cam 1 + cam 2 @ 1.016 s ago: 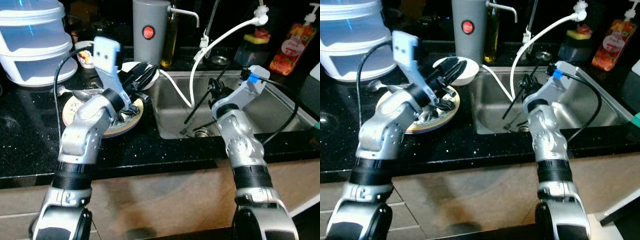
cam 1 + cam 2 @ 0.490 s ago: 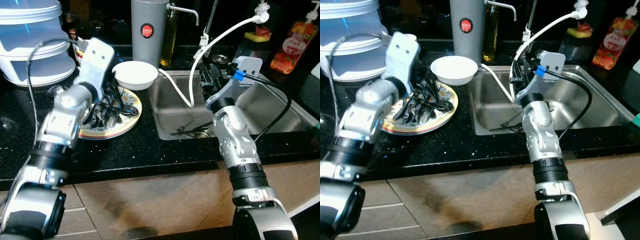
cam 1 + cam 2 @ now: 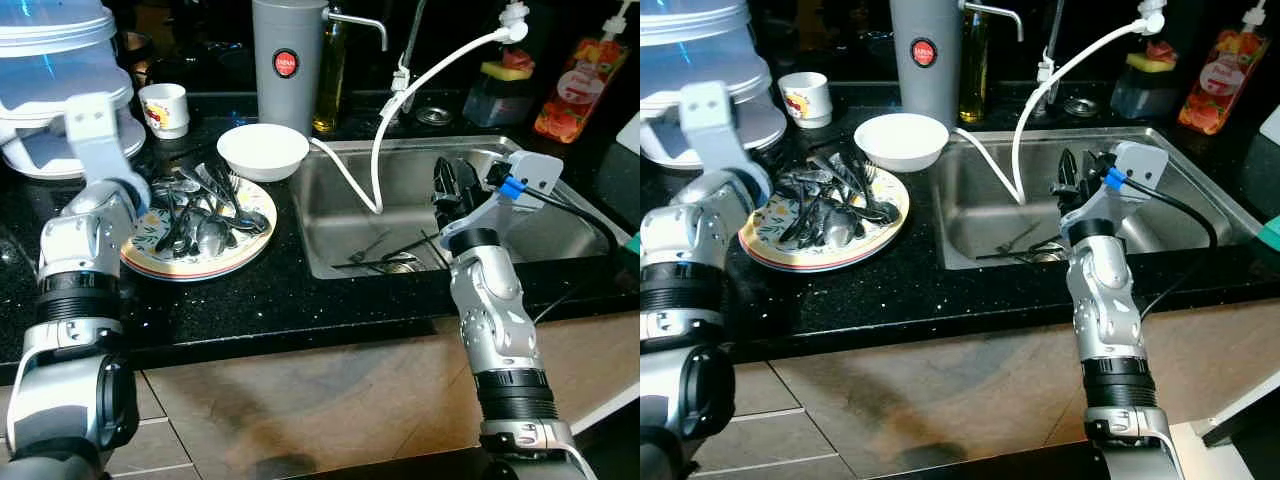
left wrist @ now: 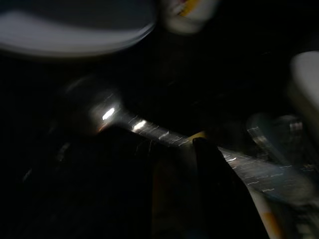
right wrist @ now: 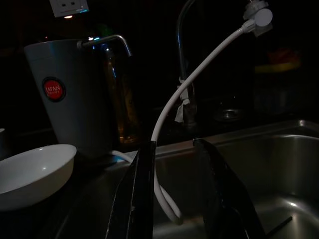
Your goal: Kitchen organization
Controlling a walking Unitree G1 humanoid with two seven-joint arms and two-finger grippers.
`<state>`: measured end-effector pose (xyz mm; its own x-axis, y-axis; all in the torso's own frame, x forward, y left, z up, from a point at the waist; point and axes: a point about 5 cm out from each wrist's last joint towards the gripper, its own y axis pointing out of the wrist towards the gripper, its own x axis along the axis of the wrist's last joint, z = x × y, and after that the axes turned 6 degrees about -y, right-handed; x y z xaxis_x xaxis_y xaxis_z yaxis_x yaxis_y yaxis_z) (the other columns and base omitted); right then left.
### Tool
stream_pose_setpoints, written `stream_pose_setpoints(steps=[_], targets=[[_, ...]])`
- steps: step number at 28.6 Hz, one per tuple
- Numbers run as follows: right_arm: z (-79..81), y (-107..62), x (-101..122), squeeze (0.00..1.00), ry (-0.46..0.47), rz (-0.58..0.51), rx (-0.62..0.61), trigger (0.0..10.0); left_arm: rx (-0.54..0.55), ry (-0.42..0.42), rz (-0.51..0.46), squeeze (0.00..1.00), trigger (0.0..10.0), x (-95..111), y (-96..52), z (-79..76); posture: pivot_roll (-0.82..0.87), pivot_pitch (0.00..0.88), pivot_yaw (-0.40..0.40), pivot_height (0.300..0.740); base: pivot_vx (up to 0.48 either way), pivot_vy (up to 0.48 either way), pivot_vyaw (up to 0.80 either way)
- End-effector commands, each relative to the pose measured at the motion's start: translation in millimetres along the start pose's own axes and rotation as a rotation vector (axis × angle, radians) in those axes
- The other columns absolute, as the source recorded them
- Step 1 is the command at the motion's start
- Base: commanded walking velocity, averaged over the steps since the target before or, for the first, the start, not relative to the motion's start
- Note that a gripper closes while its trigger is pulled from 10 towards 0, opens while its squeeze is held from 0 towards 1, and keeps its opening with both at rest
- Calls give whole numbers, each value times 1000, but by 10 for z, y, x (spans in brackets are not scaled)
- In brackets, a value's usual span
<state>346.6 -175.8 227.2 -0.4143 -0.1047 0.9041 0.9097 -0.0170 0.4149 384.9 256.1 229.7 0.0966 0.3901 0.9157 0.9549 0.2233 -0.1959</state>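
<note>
Here, a patterned plate [image 3: 160,262] heaped with spoons and forks [image 3: 200,215] sits on the black tabletop [image 3: 250,300], with a white bowl [image 3: 262,150] just beside it at about one o'clock, close to the sink [image 3: 560,215]. The left gripper [image 3: 140,200] is at the plate's nine o'clock edge among the cutlery; whether its fingers are open or closed I cannot tell, though the left wrist view shows a spoon [image 4: 99,112] lying just past one fingertip. The right gripper [image 5: 174,199] is raised over the sink basin, fingers narrowly parted and holding nothing, with the white hose [image 5: 199,74] beyond them. A few utensils [image 3: 385,255] lie at the bottom of the sink.
</note>
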Motion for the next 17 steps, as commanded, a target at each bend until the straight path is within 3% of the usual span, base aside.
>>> stream_pose_setpoints(steps=[1,10,17], targets=[[19,21,34,0,6,-5,5,10000,14,-46,24,0,10000,-32,24,6,40,0,-32,740,0,0,0],[19,12,52,0,6,-1,8,10000,-31,-149,92,0,10000,-115,62,-70,34,0,-34,740,0,0,0],[23,0,61,0,6,0,7,10000,-69,-148,83,0,10000,-85,120,-195,24,0,-31,740,0,0,0]])
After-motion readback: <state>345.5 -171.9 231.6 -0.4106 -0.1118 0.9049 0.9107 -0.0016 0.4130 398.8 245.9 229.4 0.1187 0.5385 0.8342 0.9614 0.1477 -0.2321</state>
